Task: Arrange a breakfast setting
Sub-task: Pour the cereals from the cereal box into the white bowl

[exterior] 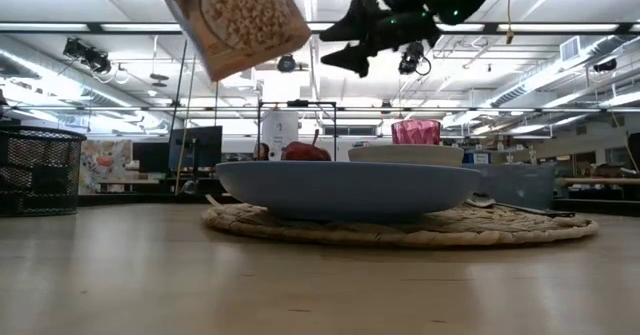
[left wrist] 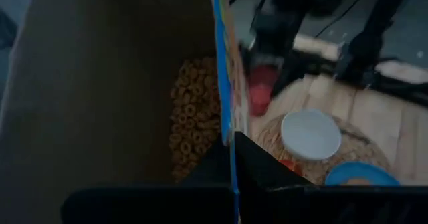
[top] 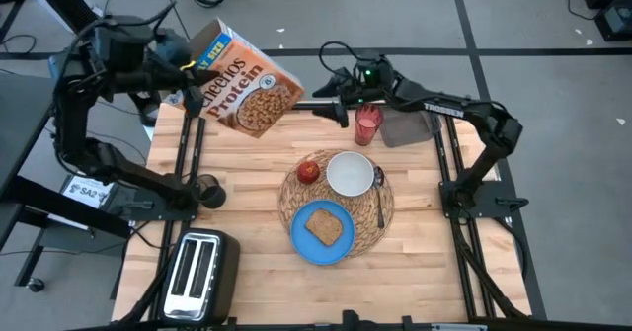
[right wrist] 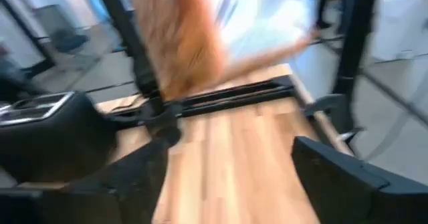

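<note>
Counter [top: 415, 272] planks fill the middle of the high view, with a silver toaster [top: 197, 269] at lower left. Above it, at upper left, the orange Cheerios box [top: 247, 82] hangs tilted in the air, clamped by the left end effector [top: 176, 56] at its open top edge; the left wrist view looks down into the box at loose cereal rings [left wrist: 190, 117], with the dark fingers pinched together on the blue-edged cardboard wall. In the low view the box shows at the top left, well clear of the counter.

Centre of the high view holds the round woven straw placemat [top: 379, 210]. On its lower part lies the blue plate [top: 299, 239] carrying the toast slice [top: 323, 226]. On its upper part sits the small white bowl [top: 350, 173], with the red apple [top: 309, 172] just beside it on the left and the metal spoon [top: 379, 193] lying along the mat's right side.

Just above the mat, at upper centre, the pink drink glass [top: 366, 125] stands upright on the counter, beside a grey cloth [top: 407, 126] to its right. The right end effector [top: 331, 104] hovers near the glass's upper left, fingers spread apart with nothing between them in the right wrist view, though that view is blurred and the glass itself probably lies outside it.
</note>
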